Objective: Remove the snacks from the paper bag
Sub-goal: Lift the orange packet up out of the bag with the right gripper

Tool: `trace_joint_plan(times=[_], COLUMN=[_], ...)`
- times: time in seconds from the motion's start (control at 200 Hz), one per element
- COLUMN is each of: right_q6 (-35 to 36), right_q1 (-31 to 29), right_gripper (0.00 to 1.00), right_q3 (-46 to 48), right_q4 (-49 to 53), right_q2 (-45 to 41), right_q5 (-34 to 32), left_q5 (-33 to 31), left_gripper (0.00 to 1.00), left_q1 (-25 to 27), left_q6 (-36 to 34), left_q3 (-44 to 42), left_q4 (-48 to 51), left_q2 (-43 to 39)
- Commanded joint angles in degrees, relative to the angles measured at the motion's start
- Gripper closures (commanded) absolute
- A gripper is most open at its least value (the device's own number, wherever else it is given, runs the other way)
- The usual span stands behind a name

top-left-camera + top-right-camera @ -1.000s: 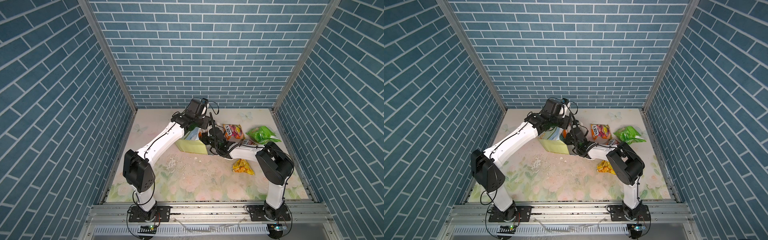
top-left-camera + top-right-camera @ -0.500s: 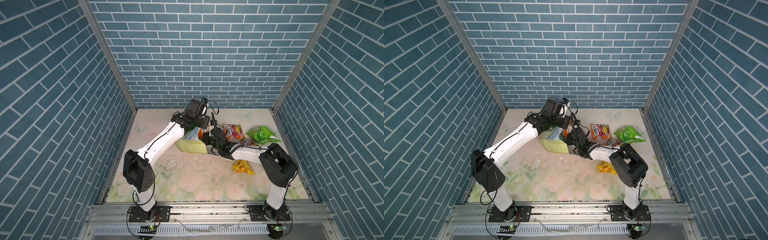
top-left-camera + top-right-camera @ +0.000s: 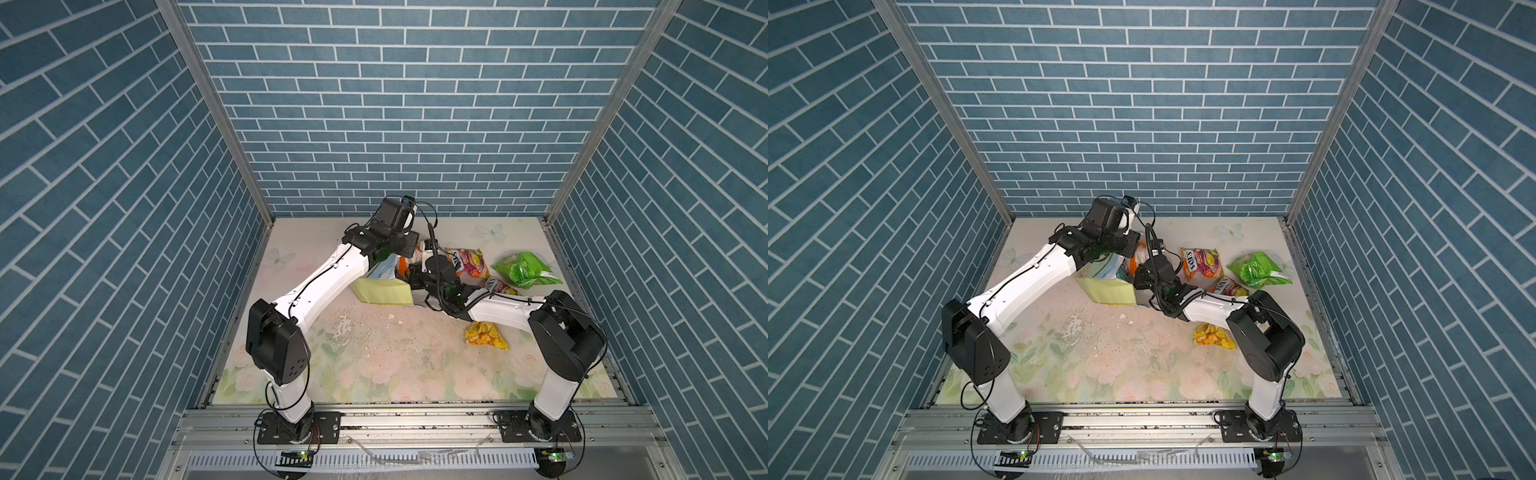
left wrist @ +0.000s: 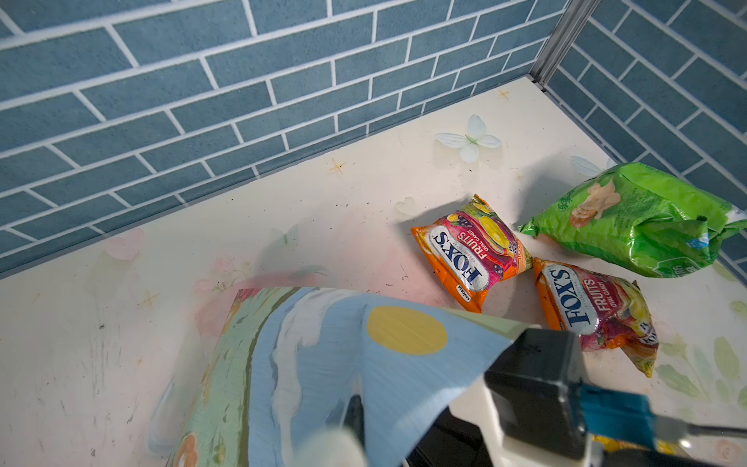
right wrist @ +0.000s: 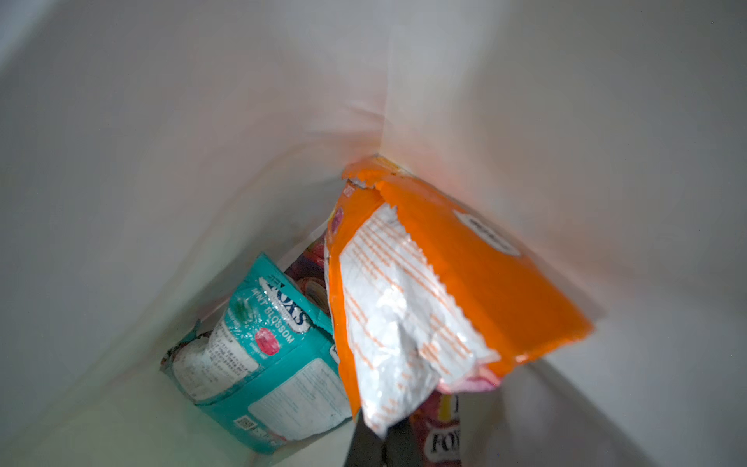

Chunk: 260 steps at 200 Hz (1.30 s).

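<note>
Right claw (image 5: 376, 449) in paper bag (image 3: 384, 291) — gripping orange packet (image 5: 465, 275) (teal packet (image 5: 275, 364) beside).

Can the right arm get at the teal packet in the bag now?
Probably not straight away: the right gripper is inside the paper bag near the teal packet, but shut, and the orange packet partly covers it.

The paper bag (image 3: 1106, 289) lies on its side on the flowered table (image 3: 1100, 365). The left arm (image 3: 1025, 282) bends over it. The right arm (image 3: 1208, 309) reaches to its mouth, where an orange packet (image 3: 1134, 261) shows. A Fox's packet (image 3: 1202, 262), a second Fox's packet (image 3: 1227, 286), a green packet (image 3: 1258, 270) and a yellow packet (image 3: 1214, 337) lie to the right.
</note>
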State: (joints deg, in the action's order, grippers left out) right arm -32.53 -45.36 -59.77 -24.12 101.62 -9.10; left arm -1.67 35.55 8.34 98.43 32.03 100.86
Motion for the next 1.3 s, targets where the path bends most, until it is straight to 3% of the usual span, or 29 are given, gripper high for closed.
trace_joint_plan(times=[0.0,1.295], right_q6=[1.1,1.2], right_q1=[0.7,0.7], right_gripper=[1.0,1.0], right_q3=[0.1,6.3], right_q4=[-2.6,3.1], right_q2=[-3.9,-20.0], right_q5=[-2.6,-6.1], left_q5=[-0.9,-1.1], left_gripper=[1.0,1.0], left_q1=[-0.1,-1.4], left_q6=[-0.2,0.5], left_q3=[1.4,0.6], left_q4=[1.3,0.4], left_q2=[0.6,0.2])
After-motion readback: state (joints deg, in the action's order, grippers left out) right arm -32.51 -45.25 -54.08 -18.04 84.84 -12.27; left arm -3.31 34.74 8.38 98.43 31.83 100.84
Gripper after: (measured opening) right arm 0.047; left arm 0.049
